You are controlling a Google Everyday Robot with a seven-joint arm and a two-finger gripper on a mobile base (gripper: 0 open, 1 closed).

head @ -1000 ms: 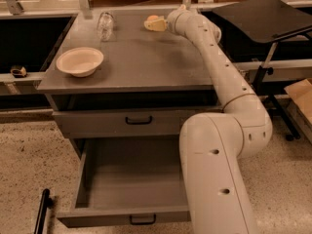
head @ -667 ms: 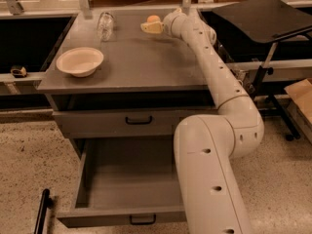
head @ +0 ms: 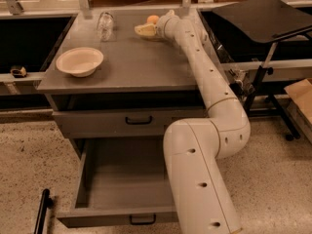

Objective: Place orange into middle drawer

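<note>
The orange (head: 153,19) is a small round fruit at the far edge of the grey cabinet top (head: 146,67). My gripper (head: 145,30) is at the end of the long white arm, low over the cabinet top, just in front and to the left of the orange. Whether it touches the orange I cannot tell. The middle drawer (head: 122,179) is pulled out below, a wide shallow grey tray with a small black handle (head: 142,220); nothing lies in it. My arm's base covers its right part.
A cream bowl (head: 79,61) stands on the left of the cabinet top. A clear glass (head: 105,23) lies at the far left. The upper drawer front (head: 139,121) is shut. A black stand top (head: 258,11) is at the right. A black bar (head: 41,211) lies on the floor.
My arm has swung to the left along the far edge of the cabinet top. The orange now shows just behind the gripper.
</note>
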